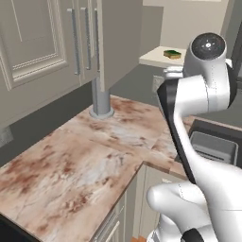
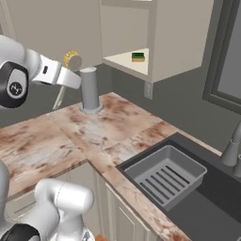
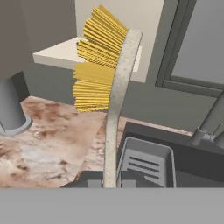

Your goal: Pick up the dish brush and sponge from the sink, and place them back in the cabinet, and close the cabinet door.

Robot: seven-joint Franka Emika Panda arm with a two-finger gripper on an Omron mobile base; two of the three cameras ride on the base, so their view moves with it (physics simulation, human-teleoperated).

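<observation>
We find the gripper (image 3: pixel 111 179) clenched on the brush (image 3: pixel 114 109), its two tips pressed against the lower end of the pale handle in the hand view. The brush stands up from the tips, yellow bristles fanned to one side, held in the air above the counter (image 1: pixel 85 160) near the grey cylinder (image 2: pixel 89 89). In the right base view the brush head (image 2: pixel 71 59) shows just beyond the arm's white link, to the left of the cabinet (image 2: pixel 179 42). The cabinet stands open, and the sponge (image 2: pixel 138 57) lies flat on its cream shelf (image 2: pixel 123 61). The door (image 1: pixel 120 38) is swung out toward the camera in the left base view. The sink (image 2: pixel 207 207) holds the ribbed tray (image 2: pixel 164 176), with the faucet (image 2: pixel 231 149) at its far edge.
</observation>
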